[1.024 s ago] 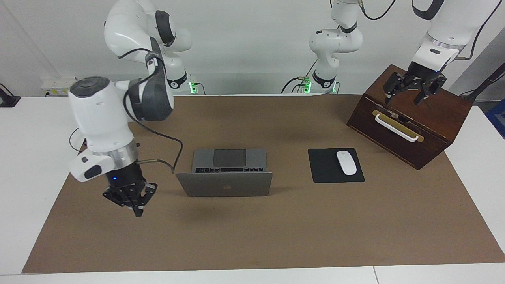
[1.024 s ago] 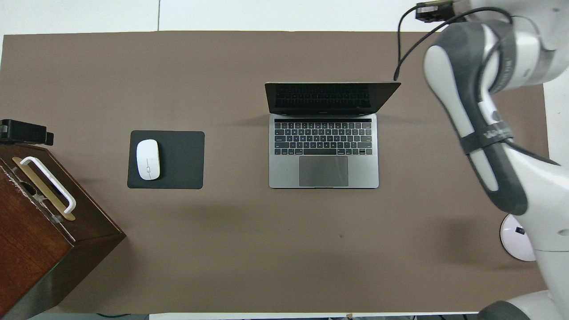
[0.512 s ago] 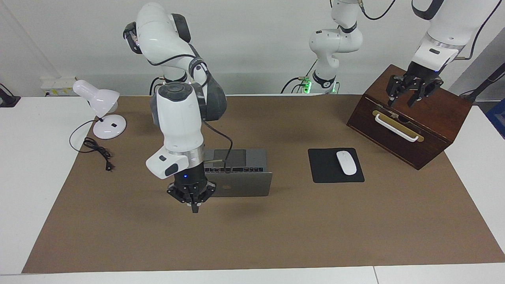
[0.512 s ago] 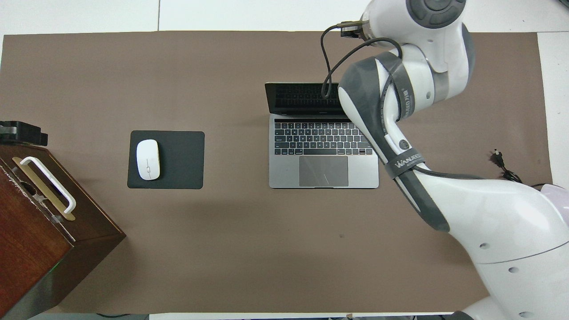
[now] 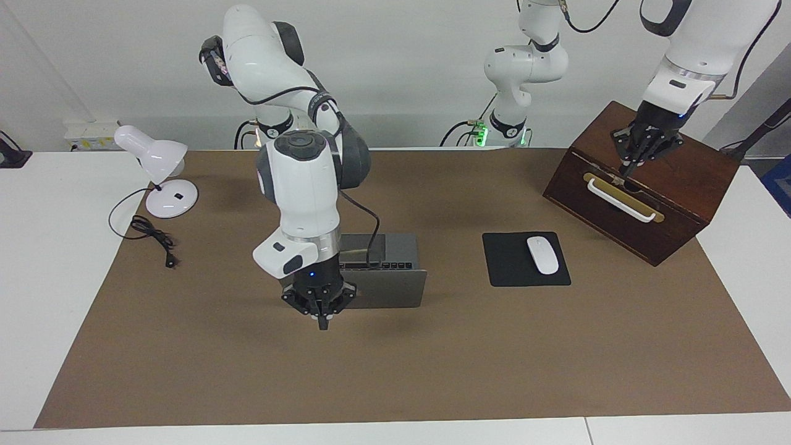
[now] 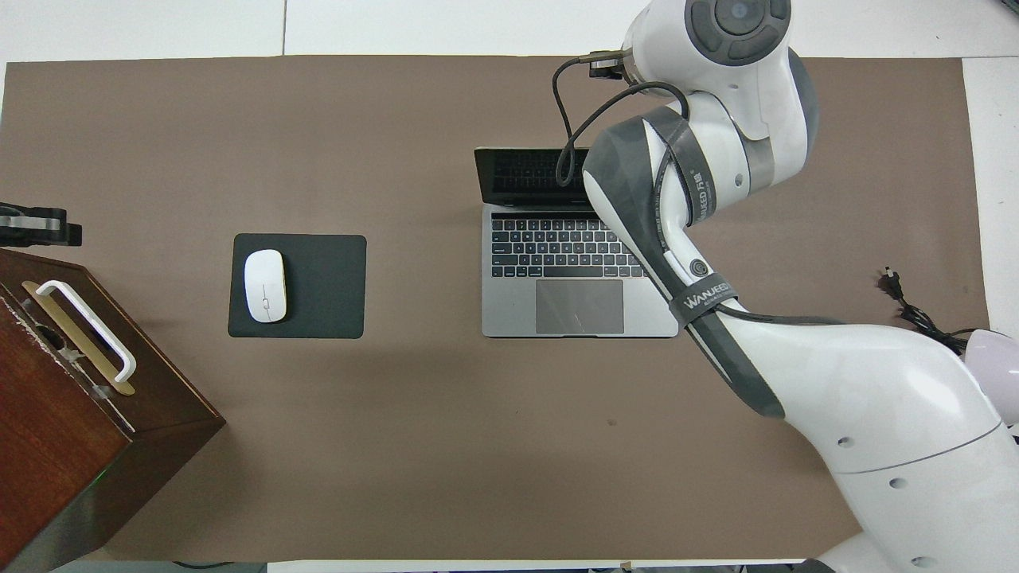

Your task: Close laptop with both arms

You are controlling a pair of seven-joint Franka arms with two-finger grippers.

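The silver-grey laptop (image 5: 395,287) (image 6: 557,306) stands open in the middle of the brown mat, keyboard toward the robots and lid raised. My right gripper (image 5: 322,321) is shut, its fingertips together and pointing down. It hangs well above the table, on the side of the lid's outer face, at the lid corner toward the right arm's end of the table, and I cannot tell whether it touches. In the overhead view the right arm (image 6: 677,207) covers that corner and hides the gripper. My left gripper (image 5: 628,168) is shut over the wooden drawer box (image 5: 680,204), just above its front edge.
A black mouse pad (image 5: 507,266) with a white mouse (image 5: 542,254) lies between the laptop and the box. The box has a white handle (image 5: 620,199). A white desk lamp (image 5: 157,167) and its cable (image 5: 151,235) sit at the right arm's end.
My right arm swung in from its end of the table to the laptop lid, uncovering the lamp. My left gripper went from open to shut over the box.
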